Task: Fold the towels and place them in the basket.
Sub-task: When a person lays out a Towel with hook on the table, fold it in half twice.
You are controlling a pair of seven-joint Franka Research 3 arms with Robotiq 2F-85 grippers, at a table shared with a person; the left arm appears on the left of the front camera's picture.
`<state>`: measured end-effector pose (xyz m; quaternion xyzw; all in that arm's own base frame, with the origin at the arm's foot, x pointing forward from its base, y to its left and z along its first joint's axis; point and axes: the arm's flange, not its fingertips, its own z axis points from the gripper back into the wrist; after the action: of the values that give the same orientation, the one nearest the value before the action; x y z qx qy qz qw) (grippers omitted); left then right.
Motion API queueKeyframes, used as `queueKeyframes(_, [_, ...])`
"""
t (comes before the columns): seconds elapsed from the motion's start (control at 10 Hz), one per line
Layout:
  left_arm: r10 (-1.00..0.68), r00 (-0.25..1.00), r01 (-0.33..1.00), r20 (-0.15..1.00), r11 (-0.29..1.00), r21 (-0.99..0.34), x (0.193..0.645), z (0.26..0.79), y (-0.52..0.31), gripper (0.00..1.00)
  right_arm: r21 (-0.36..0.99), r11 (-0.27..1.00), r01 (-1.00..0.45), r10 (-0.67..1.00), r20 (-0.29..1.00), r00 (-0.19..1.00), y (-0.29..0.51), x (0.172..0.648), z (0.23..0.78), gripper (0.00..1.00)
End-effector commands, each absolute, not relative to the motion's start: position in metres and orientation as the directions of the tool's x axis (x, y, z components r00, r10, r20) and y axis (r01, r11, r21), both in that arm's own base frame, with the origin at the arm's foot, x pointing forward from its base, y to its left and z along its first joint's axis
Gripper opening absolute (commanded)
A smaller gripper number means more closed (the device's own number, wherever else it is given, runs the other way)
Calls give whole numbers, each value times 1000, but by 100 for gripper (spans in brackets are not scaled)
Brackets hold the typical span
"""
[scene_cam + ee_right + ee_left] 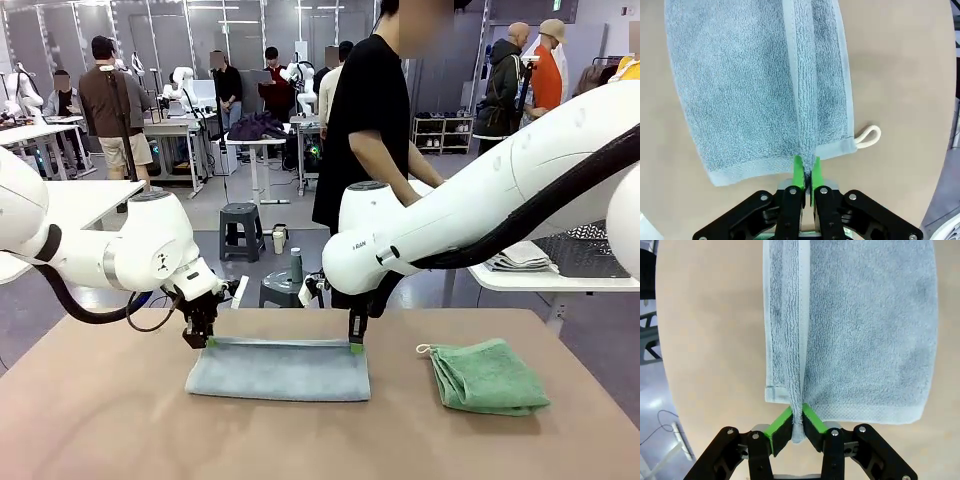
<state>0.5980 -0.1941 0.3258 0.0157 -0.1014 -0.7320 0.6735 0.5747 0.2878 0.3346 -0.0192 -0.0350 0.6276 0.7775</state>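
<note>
left pincer (796, 424) | right pincer (807, 176) | each pinching hemmed edge of blue-grey terry towel (280, 370) (rectangular) | green towel (490, 376) folded

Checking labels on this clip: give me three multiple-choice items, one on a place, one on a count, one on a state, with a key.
1. Where is the green towel? A on the table, right of the blue-grey towel; B atop the blue-grey towel; C off the table.
2. Towels on the table? A one; B two; C three.
3. The left gripper and right gripper are: A both open; B both shut on the blue-grey towel; C one open.
Key: 1 A, it lies folded at the right; 2 B, one green, one blue-grey; 3 B, pads pinch its edge.
</note>
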Motion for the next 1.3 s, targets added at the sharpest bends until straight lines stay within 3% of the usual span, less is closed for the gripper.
queueKeyframes(0.0, [-992,-83,978,91,-64,199,609,325,-195,10,-90,234,-968,972,25,233,292,584,332,7])
queueKeyframes(0.1, [-992,-87,977,88,-68,203,608,326,-194,41,-101,246,-964,969,18,245,292,585,329,7])
queueKeyframes(0.2, [-993,-79,975,83,-60,215,608,326,-193,52,-112,246,-963,969,18,246,291,584,330,34])
queueKeyframes(0.3, [-993,-83,974,87,-62,219,606,328,-193,85,-123,242,-963,970,17,241,291,583,334,43])
queueKeyframes(0.4, [-992,-84,972,97,-60,227,604,331,-193,96,-130,237,-963,972,24,236,292,581,340,70])
queueKeyframes(0.5, [-992,-86,970,94,-61,236,601,336,-192,100,-144,231,-962,973,28,230,292,578,347,79])
queueKeyframes(0.6, [-992,-87,967,94,-61,247,598,343,-191,100,-161,234,-959,972,37,231,291,576,353,100])
queueKeyframes(0.8, [-992,-72,963,106,-42,266,587,360,-190,98,-195,252,-948,968,29,251,289,568,366,100])
queueKeyframes(0.9, [-993,-50,962,109,-19,271,581,368,-189,100,-210,264,-942,964,35,262,288,563,372,85])
queueKeyframes(1.1, [-992,-1,964,125,32,265,567,380,-190,100,-210,326,-922,945,42,325,287,550,385,100])
queueKeyframes(1.2, [-992,39,965,117,68,252,558,385,-191,100,-180,426,-887,904,39,426,287,543,394,100])
